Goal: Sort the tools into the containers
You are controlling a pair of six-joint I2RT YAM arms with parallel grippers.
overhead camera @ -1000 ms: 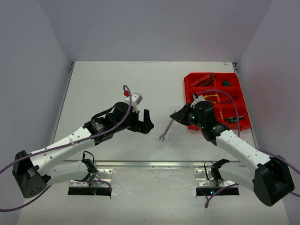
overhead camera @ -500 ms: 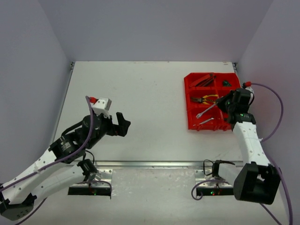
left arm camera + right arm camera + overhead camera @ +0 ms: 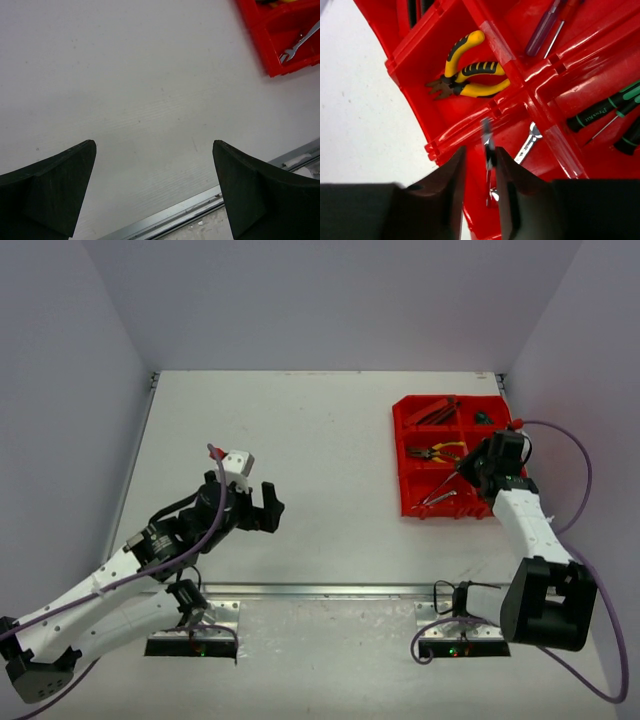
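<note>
The red tray [image 3: 399, 430] stands at the right of the table and holds all the tools I can see. My right gripper [image 3: 465, 471] hovers over its near-left compartment. In the right wrist view the gripper [image 3: 480, 152] has its jaws slightly apart. A silver wrench [image 3: 488, 145] stands edge-on between them, against the right finger, with a gap on the left. A second wrench [image 3: 527, 145] lies below it. Yellow-black pliers [image 3: 467, 75] lie in the middle-left compartment. My left gripper [image 3: 270, 508] is open and empty over bare table, and in its wrist view [image 3: 154, 145] nothing is between the fingers.
Green-handled screwdrivers [image 3: 605, 110] lie in the tray's near-right compartment and red-handled tools [image 3: 432, 412] in the far-left one. The tray's corner [image 3: 280, 25] with a wrench [image 3: 297, 45] shows in the left wrist view. A metal rail [image 3: 330, 590] runs along the table's near edge.
My right gripper carried the wrench from the table's middle over the tray, and the wrench's free end has dropped into the near-left compartment. My left arm pulled back to the left.
</note>
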